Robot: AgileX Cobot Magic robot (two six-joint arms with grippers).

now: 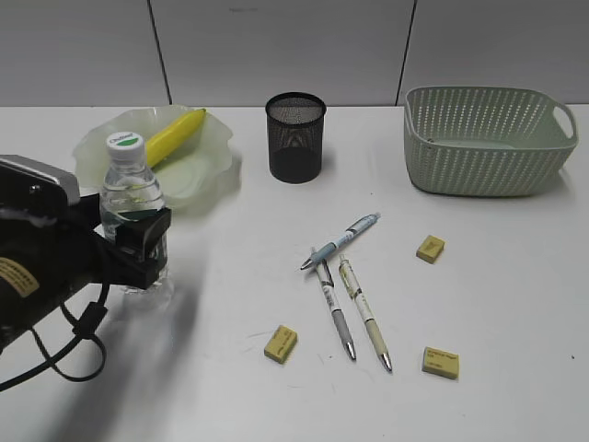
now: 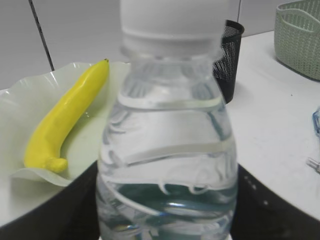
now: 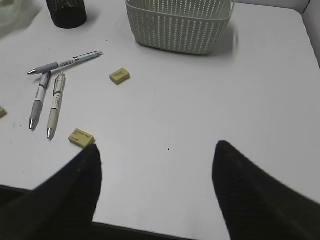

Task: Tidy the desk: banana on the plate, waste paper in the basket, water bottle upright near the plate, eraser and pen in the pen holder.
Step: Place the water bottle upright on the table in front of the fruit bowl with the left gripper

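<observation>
The water bottle (image 1: 129, 189) is held upright just above the table in front of the plate (image 1: 210, 164), and my left gripper (image 1: 140, 249) is shut on its lower body (image 2: 167, 150). On the plate (image 2: 20, 100) lies the banana (image 1: 175, 136) (image 2: 65, 120). The black mesh pen holder (image 1: 295, 138) stands at the back middle. Three pens (image 1: 340, 241) (image 1: 333, 304) (image 1: 363, 311) lie mid-table with three yellow erasers (image 1: 430, 249) (image 1: 281, 343) (image 1: 441, 362) around them. The basket (image 1: 488, 143) sits back right. My right gripper (image 3: 157, 147) hangs open over the table's near edge, holding nothing. No waste paper shows.
In the right wrist view, one eraser (image 3: 81, 137) lies just beyond the left finger and another (image 3: 119, 75) nearer the basket (image 3: 180, 22). The pens (image 3: 65, 62) lie to the left. The left arm's cable loops over the table's front left.
</observation>
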